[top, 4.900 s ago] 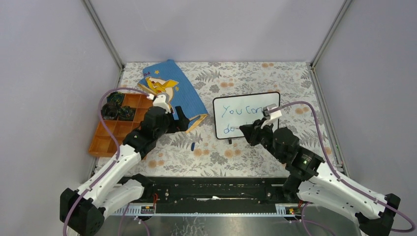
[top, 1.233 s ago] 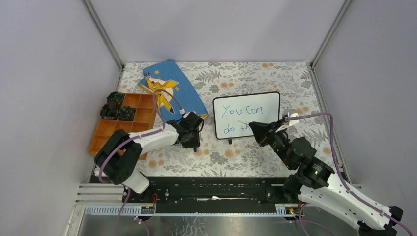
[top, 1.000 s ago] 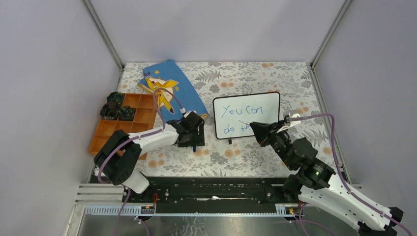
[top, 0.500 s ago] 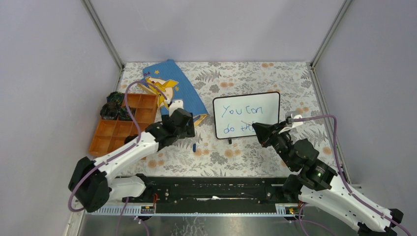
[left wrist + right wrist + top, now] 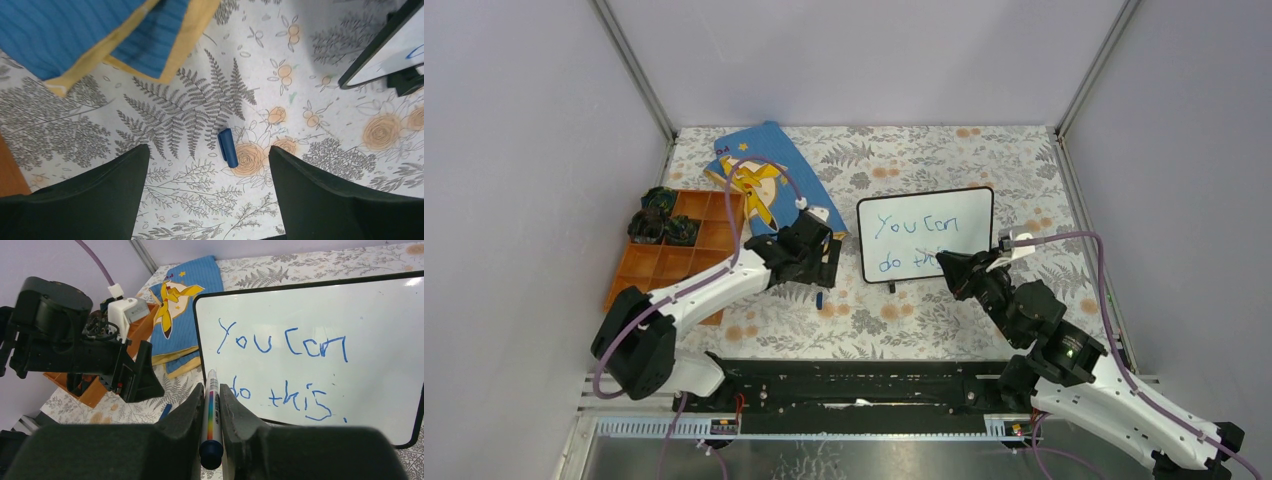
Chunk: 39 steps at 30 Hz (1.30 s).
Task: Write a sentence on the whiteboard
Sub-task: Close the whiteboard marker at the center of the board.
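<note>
Nearest, the right gripper (image 5: 212, 390) has its two black fingers pressed onto a white marker pen with a rainbow stripe and dark blue end (image 5: 211, 415), at 5 o'clock of the board; whether the tip touches cannot be told. The left gripper (image 5: 206, 150) hangs with fingers spread wide, nothing between them, over a small blue cylindrical cap (image 5: 228, 147) lying on the fern-and-flower patterned table (image 5: 320, 155). The glossy white black-framed whiteboard (image 5: 380, 390) stands right of centre, the cap at its 8 o'clock. It bears the blue handwritten sentence "You can / do this" (image 5: 288, 342). A blue cartoon towel (image 5: 774, 175) lies at its 10 o'clock, an orange compartment tray (image 5: 659, 270) at 9 o'clock.
</note>
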Tool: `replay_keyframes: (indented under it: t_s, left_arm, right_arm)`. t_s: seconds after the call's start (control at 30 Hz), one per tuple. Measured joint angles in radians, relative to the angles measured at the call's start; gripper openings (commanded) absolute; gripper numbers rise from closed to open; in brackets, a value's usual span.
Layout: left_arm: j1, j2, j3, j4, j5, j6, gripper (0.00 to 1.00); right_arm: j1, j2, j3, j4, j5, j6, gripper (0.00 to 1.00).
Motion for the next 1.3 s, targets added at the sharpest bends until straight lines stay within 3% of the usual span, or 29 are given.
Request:
replay_keyframes:
  t_s: [0.63, 0.93, 1.3]
  left_arm:
    - [0.001, 0.096, -0.058, -0.002, 0.096, -0.166, 0.93]
    - [-0.005, 0.140, -0.077, 0.008, 0.108, -0.198, 0.65]
    - [-0.006, 0.218, -0.042, 0.008, 0.094, -0.197, 0.57]
  right_arm:
    - [0.000, 0.020, 0.000, 0.000, -0.002, 0.002, 0.00]
    - [0.000, 0.021, -0.002, 0.000, -0.002, 0.006, 0.00]
    - [0.000, 0.020, -0.002, 0.000, -0.002, 0.005, 0.00]
